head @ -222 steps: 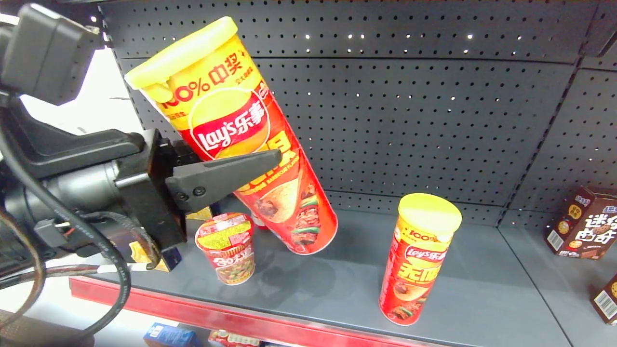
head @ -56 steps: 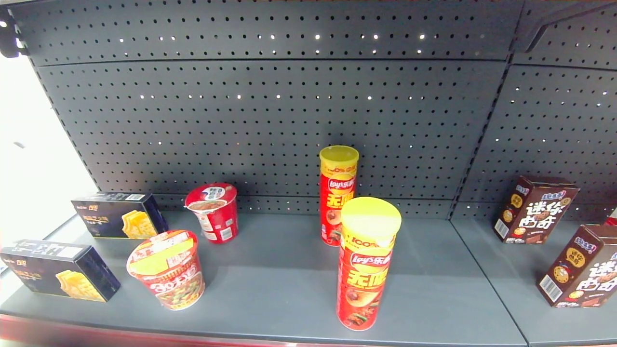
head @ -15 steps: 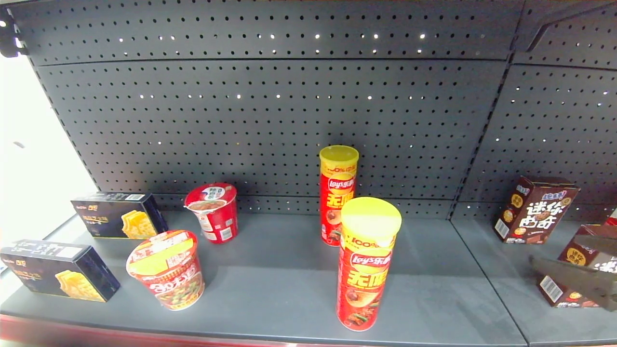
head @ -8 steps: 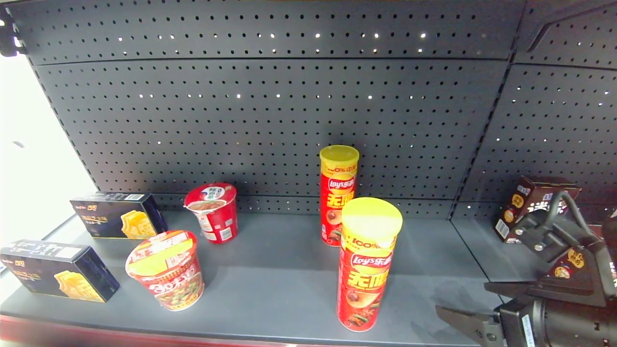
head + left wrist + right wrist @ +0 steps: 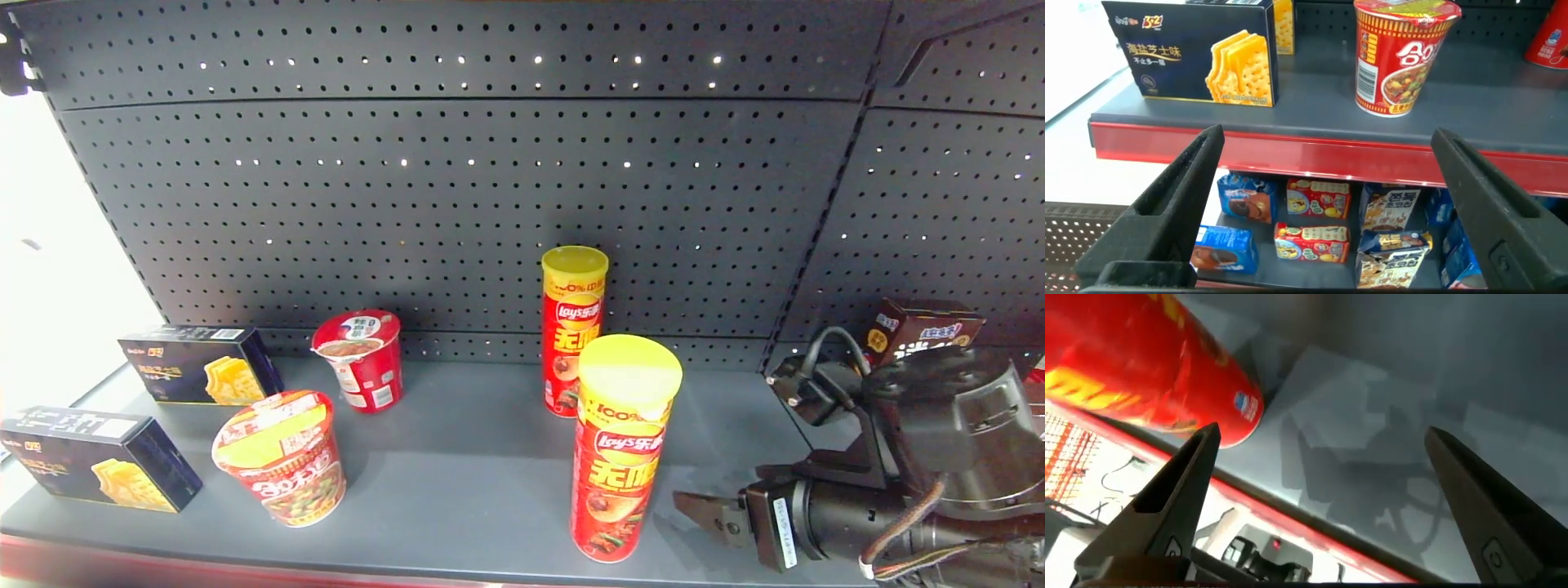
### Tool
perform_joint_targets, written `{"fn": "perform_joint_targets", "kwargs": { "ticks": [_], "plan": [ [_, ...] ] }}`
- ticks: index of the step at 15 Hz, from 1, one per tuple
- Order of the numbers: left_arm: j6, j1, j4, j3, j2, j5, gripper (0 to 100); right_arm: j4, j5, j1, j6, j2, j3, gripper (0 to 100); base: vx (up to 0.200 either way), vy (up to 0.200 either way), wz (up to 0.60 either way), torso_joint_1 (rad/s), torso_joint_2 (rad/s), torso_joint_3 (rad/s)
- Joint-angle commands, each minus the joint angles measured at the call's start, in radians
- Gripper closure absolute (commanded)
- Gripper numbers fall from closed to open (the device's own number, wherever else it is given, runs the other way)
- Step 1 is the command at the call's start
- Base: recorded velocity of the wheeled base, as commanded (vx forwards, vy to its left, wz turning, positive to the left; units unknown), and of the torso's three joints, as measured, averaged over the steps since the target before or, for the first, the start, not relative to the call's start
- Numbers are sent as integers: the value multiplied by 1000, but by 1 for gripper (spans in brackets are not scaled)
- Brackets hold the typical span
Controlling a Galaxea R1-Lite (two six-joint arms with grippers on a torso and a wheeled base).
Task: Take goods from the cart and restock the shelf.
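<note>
Since the right gripper [image 5: 1321, 437] sits low over the shelf [image 5: 457, 490] with fingers spread and nothing between them, and the front chip can [image 5: 624, 449] stands upright just off one fingertip, the step in hand looks like squaring up that can. The left gripper [image 5: 1327, 135] is likewise spread and empty, facing the shelf lip below the noodle cup [image 5: 1400, 53]. Next move probably takes the right gripper further left to the front can, to nudge it left.

A shop: a dark grey metal shelf [image 5: 457, 490] with perforated back panel [image 5: 408, 204] and red front strip [image 5: 1315, 151] displays packaged snacks [image 5: 624, 445]; between the fingers [image 5: 1167, 212] of the left gripper [image 5: 1325, 133], more blue and red packets [image 5: 1315, 241] fill the tier below.
</note>
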Motion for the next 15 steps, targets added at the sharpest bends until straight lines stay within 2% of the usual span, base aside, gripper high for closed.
{"fn": "perform_joint_targets", "kwargs": {
  "ticks": [1, 15],
  "plan": [
    [0, 0, 0, 0, 2, 1, 0, -13, 0, -1, 2, 42, -7, 0, 0, 0, 0, 0, 0, 0],
    [0, 0, 0, 0, 2, 1, 0, -54, 2, 5, -9, 140, -69, 0, 0, 0, 0, 0, 0, 0]
  ]
}}
